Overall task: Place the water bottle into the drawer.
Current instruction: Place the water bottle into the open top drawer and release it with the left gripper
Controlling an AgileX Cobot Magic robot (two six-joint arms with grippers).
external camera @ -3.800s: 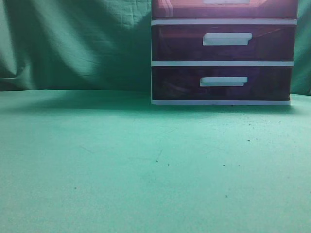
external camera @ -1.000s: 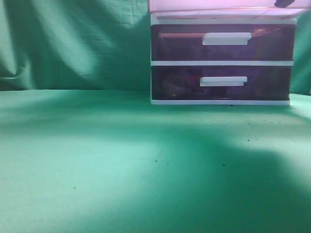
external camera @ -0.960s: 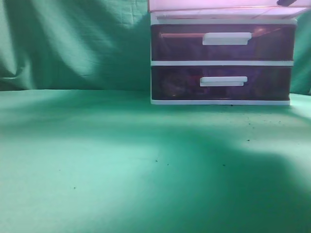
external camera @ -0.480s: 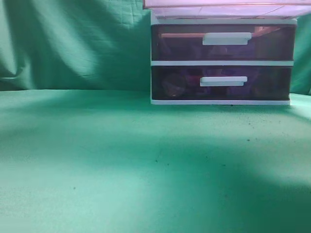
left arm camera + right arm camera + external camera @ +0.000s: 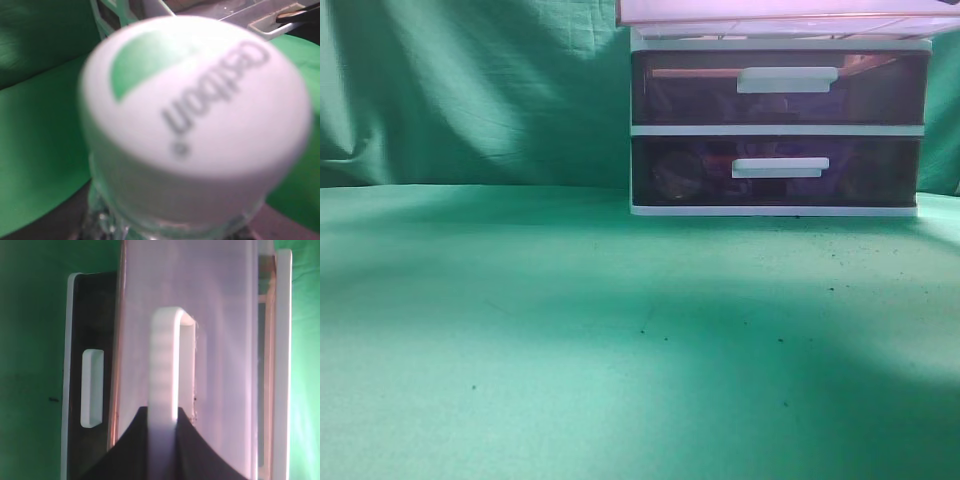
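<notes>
Up close, the right gripper [image 5: 164, 432] has its dark fingers [image 5: 127, 450] pinched on the white handle [image 5: 165, 365] of the drawer [image 5: 210, 340], which sticks out past the white frame [image 5: 780, 44] above 2 closed lower drawers [image 5: 780, 130]. Whether the left gripper's fingers are spread or pressed cannot be told; the water bottle [image 5: 195, 125] fills its view, white cap toward the camera, blurred, above green cloth [image 5: 520, 330].
</notes>
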